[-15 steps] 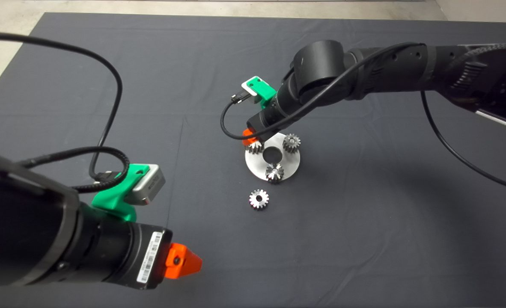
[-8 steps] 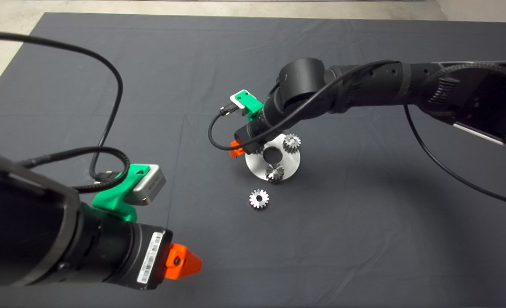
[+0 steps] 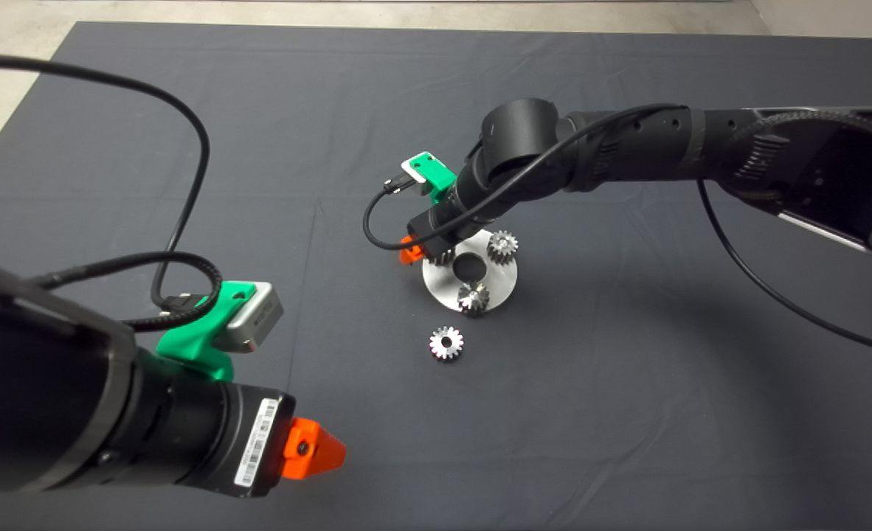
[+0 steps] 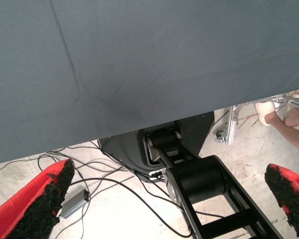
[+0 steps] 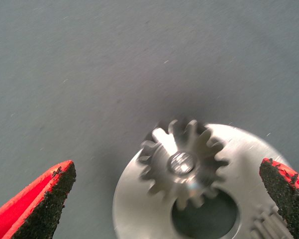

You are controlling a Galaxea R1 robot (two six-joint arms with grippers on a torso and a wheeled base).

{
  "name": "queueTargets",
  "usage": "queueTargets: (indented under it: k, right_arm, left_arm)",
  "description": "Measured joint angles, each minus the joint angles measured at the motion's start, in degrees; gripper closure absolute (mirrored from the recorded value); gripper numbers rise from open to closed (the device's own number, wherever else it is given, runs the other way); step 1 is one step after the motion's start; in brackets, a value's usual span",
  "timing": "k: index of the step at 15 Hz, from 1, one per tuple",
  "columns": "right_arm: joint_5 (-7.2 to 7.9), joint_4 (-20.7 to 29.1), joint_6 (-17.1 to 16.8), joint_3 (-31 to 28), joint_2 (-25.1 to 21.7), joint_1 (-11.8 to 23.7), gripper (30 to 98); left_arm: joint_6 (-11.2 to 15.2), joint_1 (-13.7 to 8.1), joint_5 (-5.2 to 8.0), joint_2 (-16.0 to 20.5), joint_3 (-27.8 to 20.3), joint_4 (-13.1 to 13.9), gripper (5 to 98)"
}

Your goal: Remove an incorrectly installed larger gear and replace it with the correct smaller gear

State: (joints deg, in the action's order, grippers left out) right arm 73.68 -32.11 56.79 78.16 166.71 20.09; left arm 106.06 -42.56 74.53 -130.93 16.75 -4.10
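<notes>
While left claw (image 3: 318, 450) waits parted, right claw (image 5: 166, 199) gapes over larger gear (image 5: 181, 162).

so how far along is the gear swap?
Nothing swapped yet. The larger gear still sits on the round plate. The right gripper, open, straddles it. The smaller gear lies loose on the mat. The left gripper is parked lower left. Left: grasp, lift off, install replacement.

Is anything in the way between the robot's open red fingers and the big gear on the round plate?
Nothing visible. The right gripper is open above the larger gear, which sits on a pin on the round plate. One finger shows on each side; only air lies between.
</notes>
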Motion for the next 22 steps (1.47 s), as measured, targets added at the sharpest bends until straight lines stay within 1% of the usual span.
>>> queueTargets:
  k: [3, 5, 6, 8, 10, 12, 15, 17, 19, 20, 21, 22]
  right_arm:
    - [0.0, -0.97, -0.21, 0.89, 0.35, -0.89, 30.8]
    - [-0.04, -1.21, -0.26, 0.97, 0.96, -0.89, 30.8]
    - [-0.08, -1.32, -1.26, 1.05, 1.12, -1.07, 30.8]
    - [-0.09, -2.39, -2.38, 1.55, 1.1, -2.7, 30.8]
    - [0.05, -3.26, -2.38, 1.63, 1.07, -3.83, 30.8]
    - [0.02, -4.73, -2.55, 1.64, 1.1, -3.89, 30.8]
    - [0.0, -5.08, -2.55, 2.12, 1.1, -3.89, 30.8]
    - [0.06, -5.46, -2.58, 4.21, 1.27, -3.89, 32.7]
    - [0.4, -6.5, -2.95, 4.94, 2.37, -3.94, 32.9]
    - [0.38, -7.06, -2.97, 4.94, 3.08, -3.98, 34.2]
    - [0.1, -7.26, -2.97, 4.91, 3.63, -4.05, 37.9]
    - [0.07, -7.28, -2.99, 4.83, 3.8, -4.06, 38.3]
  left_arm:
    - [0.02, 0.0, 0.02, 0.0, -0.02, 0.0, 5.3]
    - [0.0, 0.0, 0.0, -0.02, -0.02, 0.0, 5.3]
    - [0.0, 0.0, 0.02, -0.01, -0.02, 0.0, 5.3]
    - [0.02, 0.0, 0.05, 0.01, 0.0, 0.0, 5.3]
    - [0.01, 0.0, 0.02, -0.02, -0.02, 0.0, 5.3]
    - [0.02, 0.0, 0.05, 0.0, -0.02, 0.0, 5.3]
    - [0.02, 0.0, 0.05, 0.0, -0.02, 0.0, 5.3]
    - [0.02, 0.0, 0.05, 0.0, -0.02, 0.0, 5.3]
    - [0.04, 0.0, 0.05, 0.0, -0.02, 0.0, 5.3]
    - [0.04, 0.0, 0.02, -0.02, -0.01, -0.01, 5.3]
    - [0.04, 0.0, 0.02, -0.02, -0.02, 0.0, 5.3]
    - [0.04, 0.0, 0.07, 0.0, -0.02, -0.01, 5.3]
